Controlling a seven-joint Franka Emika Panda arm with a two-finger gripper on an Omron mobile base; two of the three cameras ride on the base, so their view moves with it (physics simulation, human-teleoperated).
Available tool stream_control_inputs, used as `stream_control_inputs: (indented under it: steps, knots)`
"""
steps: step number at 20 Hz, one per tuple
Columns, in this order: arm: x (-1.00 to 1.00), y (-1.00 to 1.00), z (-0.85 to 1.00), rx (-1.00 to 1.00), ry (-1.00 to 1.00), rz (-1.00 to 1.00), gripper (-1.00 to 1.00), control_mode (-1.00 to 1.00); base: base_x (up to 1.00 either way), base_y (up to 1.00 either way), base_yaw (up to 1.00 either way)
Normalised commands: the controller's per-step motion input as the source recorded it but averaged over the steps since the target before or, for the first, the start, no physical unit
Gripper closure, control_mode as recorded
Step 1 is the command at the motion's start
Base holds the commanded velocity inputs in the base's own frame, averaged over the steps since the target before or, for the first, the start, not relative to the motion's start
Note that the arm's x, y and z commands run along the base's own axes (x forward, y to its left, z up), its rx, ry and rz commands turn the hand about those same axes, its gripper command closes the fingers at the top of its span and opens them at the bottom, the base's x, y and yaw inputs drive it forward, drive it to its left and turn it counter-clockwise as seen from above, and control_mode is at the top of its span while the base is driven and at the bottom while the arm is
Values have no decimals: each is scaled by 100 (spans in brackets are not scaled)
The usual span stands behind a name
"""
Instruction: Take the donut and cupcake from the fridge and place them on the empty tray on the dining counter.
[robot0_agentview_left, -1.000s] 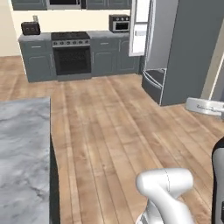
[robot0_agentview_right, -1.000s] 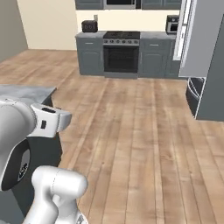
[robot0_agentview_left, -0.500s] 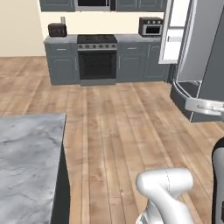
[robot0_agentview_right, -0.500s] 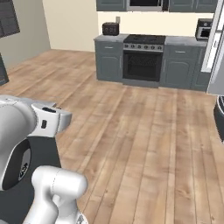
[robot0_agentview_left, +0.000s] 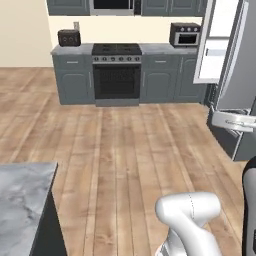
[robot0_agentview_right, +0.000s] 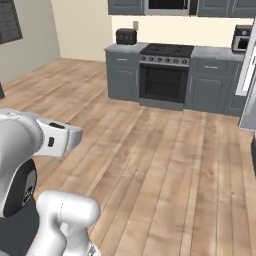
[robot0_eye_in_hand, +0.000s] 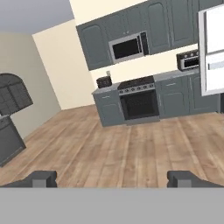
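Observation:
The fridge (robot0_agentview_left: 239, 75) stands at the right, its door (robot0_agentview_left: 220, 40) swung open with the white inside facing me and the bottom drawer (robot0_agentview_left: 231, 121) shut. That white door (robot0_eye_in_hand: 213, 52) also fills the right edge of the hand view, and a strip of it (robot0_agentview_right: 248, 75) appears in the right base view. A corner of the marble dining counter (robot0_agentview_left: 20, 200) lies at the lower left. My gripper (robot0_eye_in_hand: 111, 179) is open, its fingertips (robot0_eye_in_hand: 41, 178) wide apart with nothing between them, pointing across the floor at the far cabinets. The donut, the cupcake and the tray are out of view.
Dark grey cabinets line the far wall around a black stove (robot0_agentview_left: 116, 70), with a toaster (robot0_agentview_left: 69, 37) to its left and a microwave (robot0_agentview_left: 185, 34) to its right. Wide wood floor (robot0_agentview_left: 130, 150) lies between me and them. My arm's white elbow (robot0_agentview_left: 190, 215) rises at the lower right.
The whole picture has shifted: the base is turning and driving. The stove has slid towards the middle, the fridge towards the right edge, and the dining counter has shrunk into the lower left corner.

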Motion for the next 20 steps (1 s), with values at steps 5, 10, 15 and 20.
stream_control_inputs:
  steps: [5,10,15,20]
  knots:
    - [0,0,0,0,0,0,-100,100,100,-70,11]
    - [0,0,0,0,0,0,-100,100,100,-62,5]
    - [0,0,0,0,0,0,-100,100,78,-23,-9]
    - [0,0,0,0,0,0,-100,100,51,-3,-37]
